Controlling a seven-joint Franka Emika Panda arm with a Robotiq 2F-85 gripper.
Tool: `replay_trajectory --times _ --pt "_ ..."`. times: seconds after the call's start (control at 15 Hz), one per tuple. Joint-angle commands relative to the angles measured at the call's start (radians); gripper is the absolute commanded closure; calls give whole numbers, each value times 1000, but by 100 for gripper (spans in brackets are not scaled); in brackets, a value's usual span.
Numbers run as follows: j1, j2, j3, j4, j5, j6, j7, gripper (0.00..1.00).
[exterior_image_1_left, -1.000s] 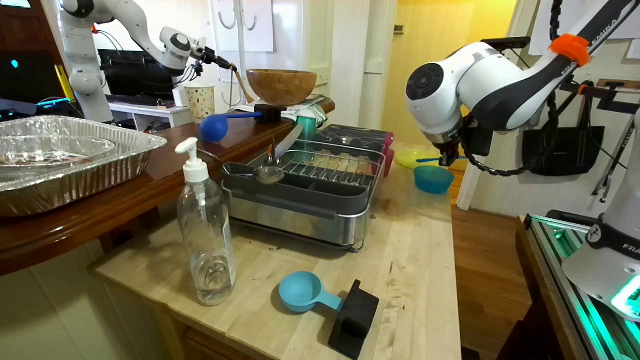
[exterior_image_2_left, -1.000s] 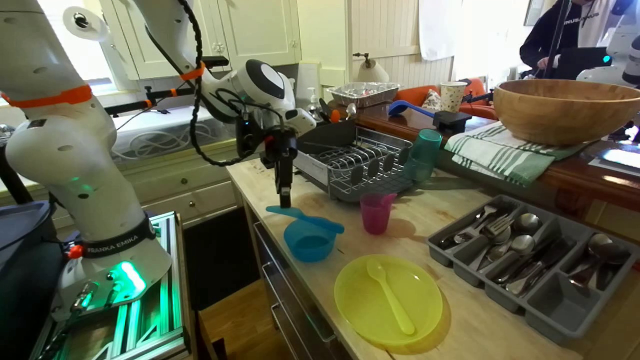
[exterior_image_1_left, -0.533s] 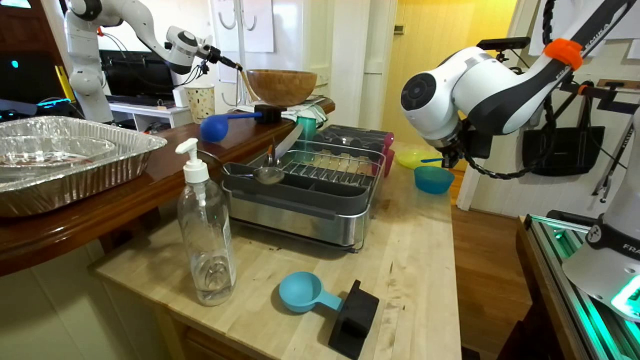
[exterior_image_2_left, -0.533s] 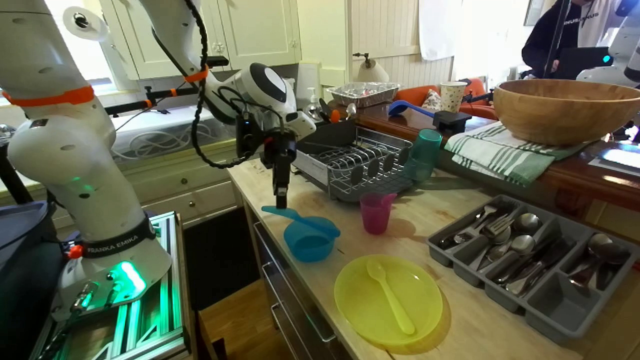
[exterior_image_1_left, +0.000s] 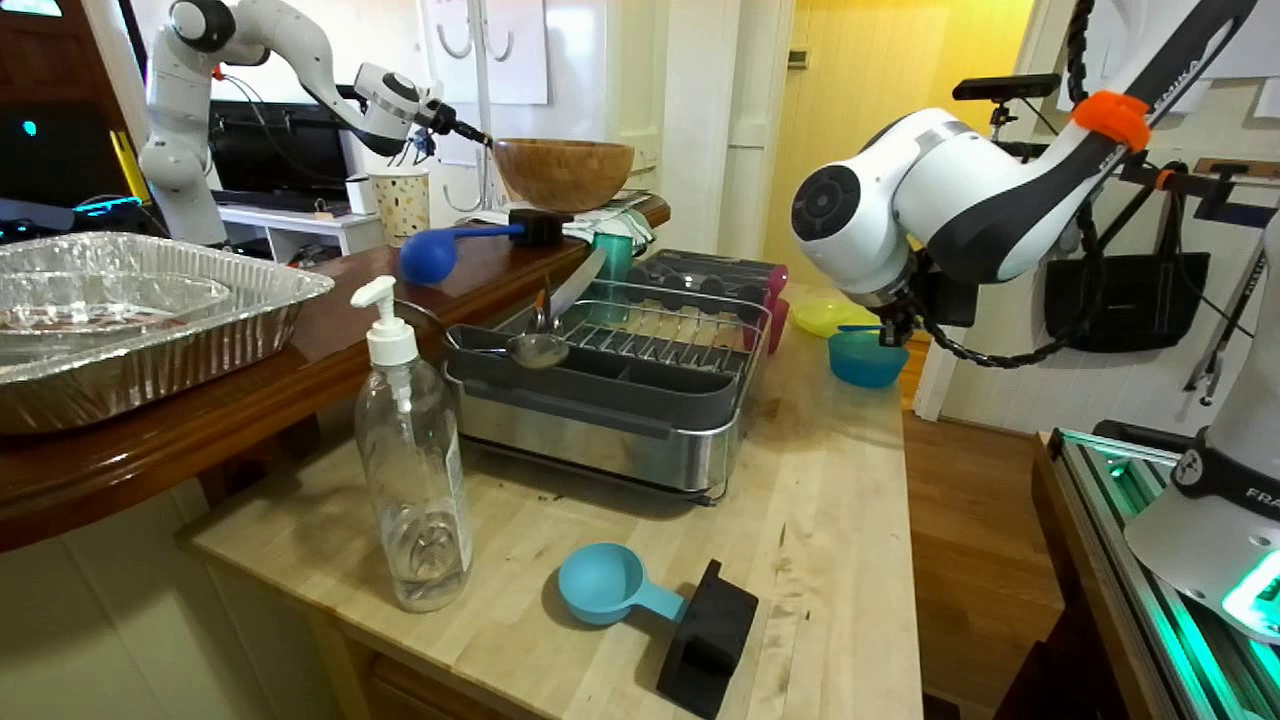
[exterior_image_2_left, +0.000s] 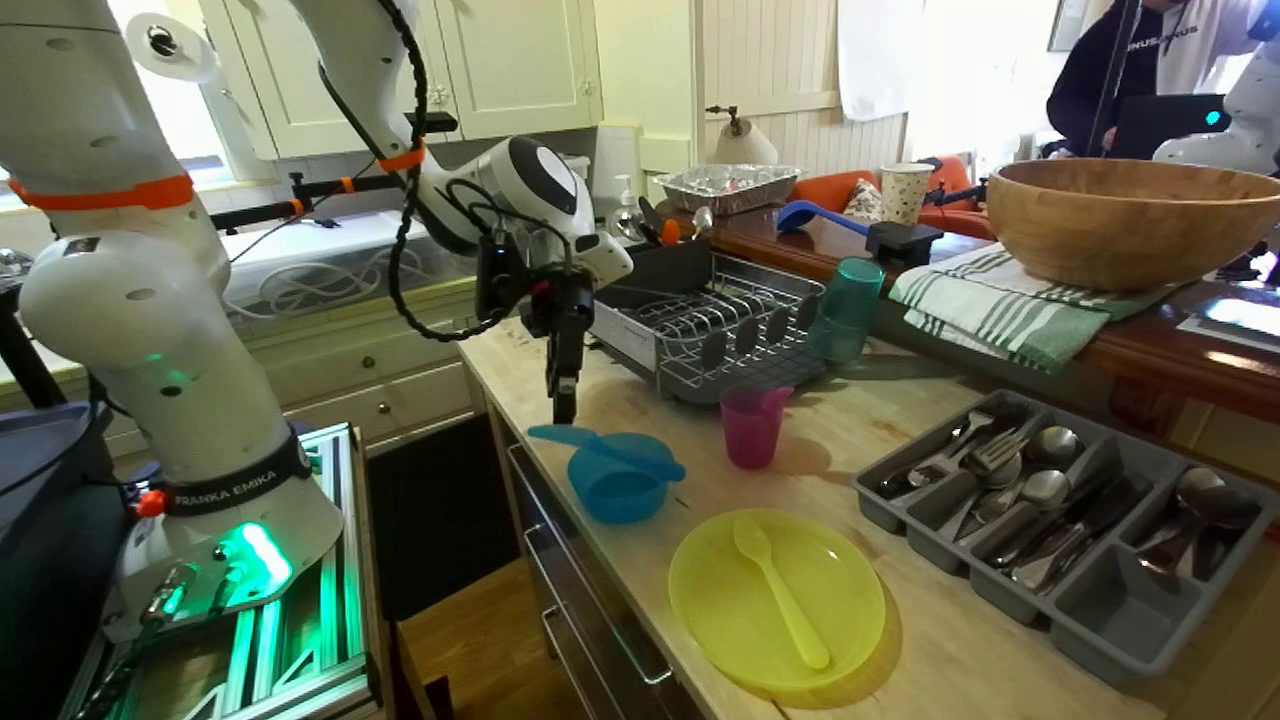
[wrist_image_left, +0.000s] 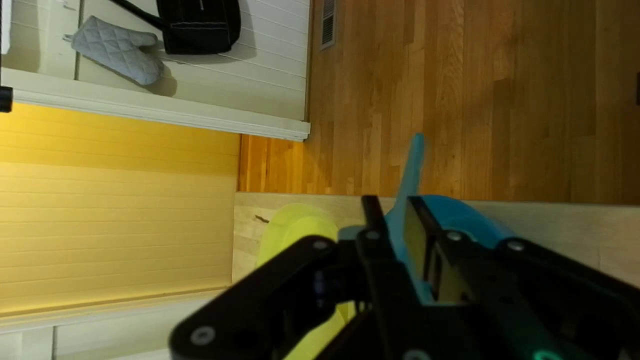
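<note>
My gripper (exterior_image_2_left: 564, 415) is opening around a blue utensil (exterior_image_2_left: 556, 434), which lies across between its fingers. The utensil also shows in the wrist view (wrist_image_left: 411, 170), between the fingertips (wrist_image_left: 392, 200), one end reaching out over the floor. A translucent blue bowl (exterior_image_2_left: 620, 495) stands on the counter just below; from an exterior view the utensil crosses over it, and I cannot tell whether they touch. In another exterior view the gripper (exterior_image_1_left: 897, 335) is at the bowl (exterior_image_1_left: 866, 365). A yellow plate (exterior_image_2_left: 710, 600) with a yellow spoon (exterior_image_2_left: 785, 600) lies beside it. A pink cup (exterior_image_2_left: 750, 430) stands nearby.
A grey cutlery tray (exterior_image_2_left: 1165, 610) and a dish rack (exterior_image_2_left: 630, 340) with a teal cup (exterior_image_2_left: 850, 310) stand on the counter. A soap bottle (exterior_image_1_left: 415, 500) and blue scoop (exterior_image_1_left: 603, 583) are farther along. A wooden bowl (exterior_image_2_left: 1130, 220) sits on the raised ledge.
My gripper and the blue utensil have come down a little toward the blue bowl. The bowl, plate and cup have not moved. The far robot arm has moved closer to the wooden bowl.
</note>
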Motion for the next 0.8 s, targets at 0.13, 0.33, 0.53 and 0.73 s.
replay_trajectory --times 0.13,0.33,0.53,0.73 --pt "15 46 -2 49 -13 -37 23 36" --pt "15 54 -3 68 -14 -36 21 12" --pt "14 52 -5 84 -20 -29 26 0" --pt "7 24 -12 98 -12 7 13 0"
